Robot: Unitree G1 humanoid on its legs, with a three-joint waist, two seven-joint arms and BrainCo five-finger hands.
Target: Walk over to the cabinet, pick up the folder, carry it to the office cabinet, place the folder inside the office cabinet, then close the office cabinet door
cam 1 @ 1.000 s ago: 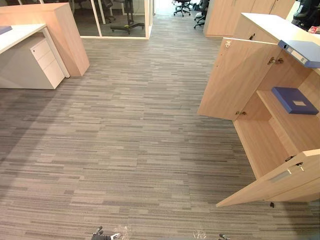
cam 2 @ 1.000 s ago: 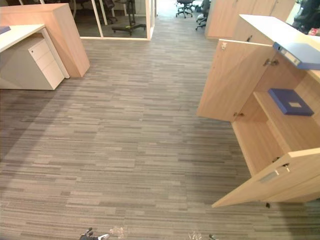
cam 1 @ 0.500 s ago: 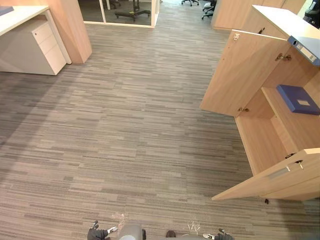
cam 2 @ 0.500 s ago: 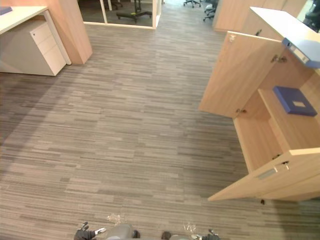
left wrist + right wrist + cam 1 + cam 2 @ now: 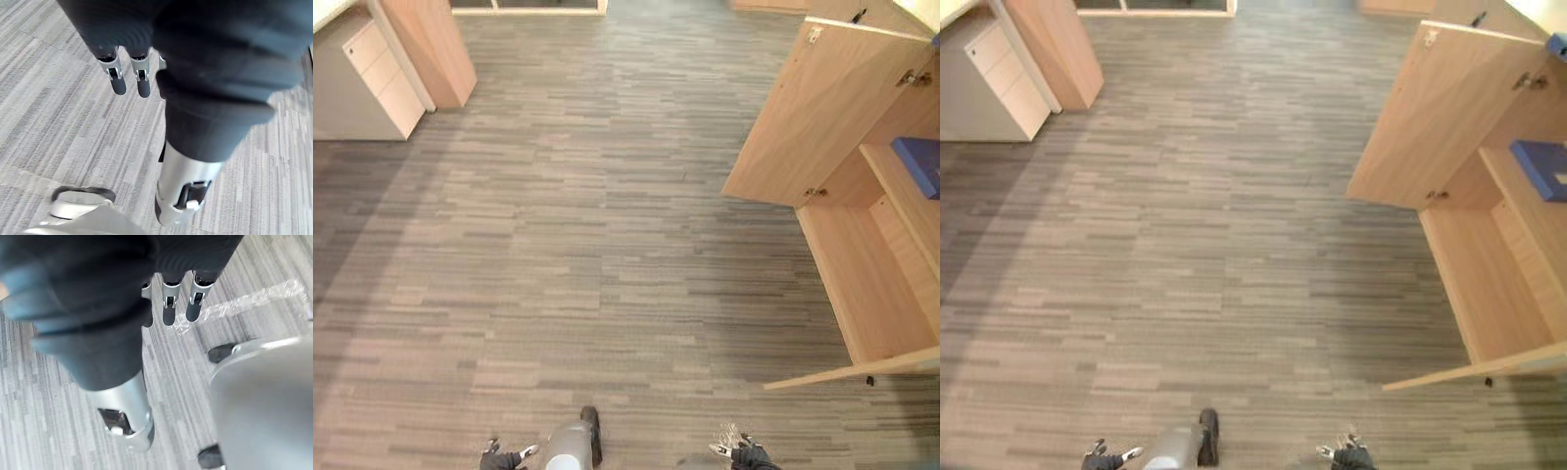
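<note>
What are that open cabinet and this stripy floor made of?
The cabinet looks like matte laminated board: pale, even wood grain on flat, thin panels. The floor seems to be low-pile carpet, with grey streaks and no shine.

The office cabinet [image 5: 822, 108] is pale honey wood grain inside and out, and the folder [image 5: 1542, 164] on its shelf is deep blue. The floor [image 5: 587, 245] beside the cabinet is carpet in short grey, beige and charcoal stripes. Well apart from the cabinet stand an off-white drawer unit [image 5: 367, 83] and a warmer tan wooden panel [image 5: 431, 44].
</note>
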